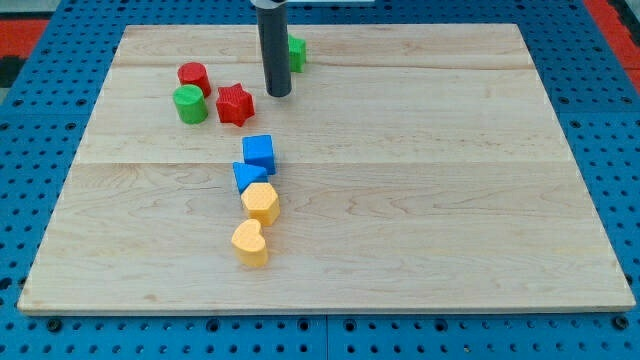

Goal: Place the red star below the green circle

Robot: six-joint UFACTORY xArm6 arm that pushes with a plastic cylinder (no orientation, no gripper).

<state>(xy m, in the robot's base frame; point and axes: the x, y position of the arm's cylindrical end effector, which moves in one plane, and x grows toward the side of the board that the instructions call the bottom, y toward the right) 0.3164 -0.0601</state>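
Observation:
The red star (235, 104) lies on the wooden board (420, 180) at the upper left. The green circle (190, 104) sits just to the star's left, a small gap between them. My tip (279, 94) rests on the board a little to the right of the red star and slightly higher in the view, not touching it. The dark rod rises from the tip to the view's top edge.
A red cylinder (193, 76) touches the green circle from above. A green block (296, 54) is partly hidden behind the rod. A blue cube (259, 152), a blue triangle (249, 176), a yellow hexagon (261, 202) and a yellow heart (250, 243) form a column below.

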